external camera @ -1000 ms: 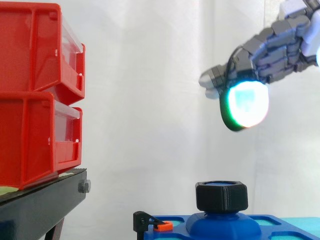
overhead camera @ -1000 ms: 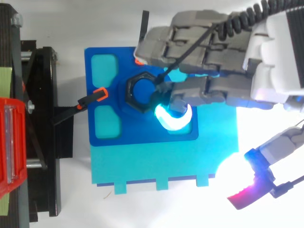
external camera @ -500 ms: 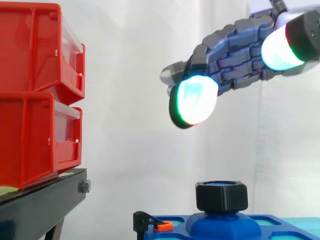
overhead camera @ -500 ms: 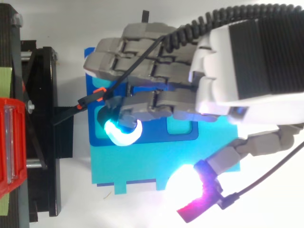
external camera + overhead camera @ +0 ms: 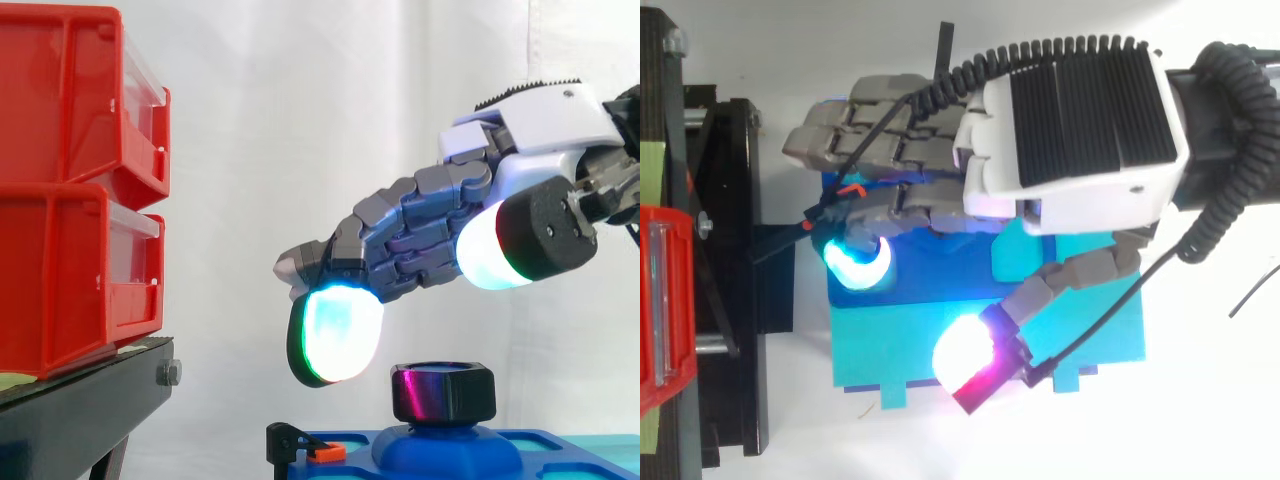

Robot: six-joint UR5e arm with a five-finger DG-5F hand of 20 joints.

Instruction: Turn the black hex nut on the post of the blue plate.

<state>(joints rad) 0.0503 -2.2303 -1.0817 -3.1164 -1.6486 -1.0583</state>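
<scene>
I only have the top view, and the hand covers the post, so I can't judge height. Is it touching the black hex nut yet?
Observer: No. From the side, the hand hangs above the black hex nut, with white curtain visible between them.
Operator: Where is the cyan fingertip?
Observer: Its pad hangs left of the nut, its lower edge about level with the nut's top, and apart from it.
Operator: Is the nut seated?
Observer: It sits upright on the blue post, with nothing gripping it.
</scene>
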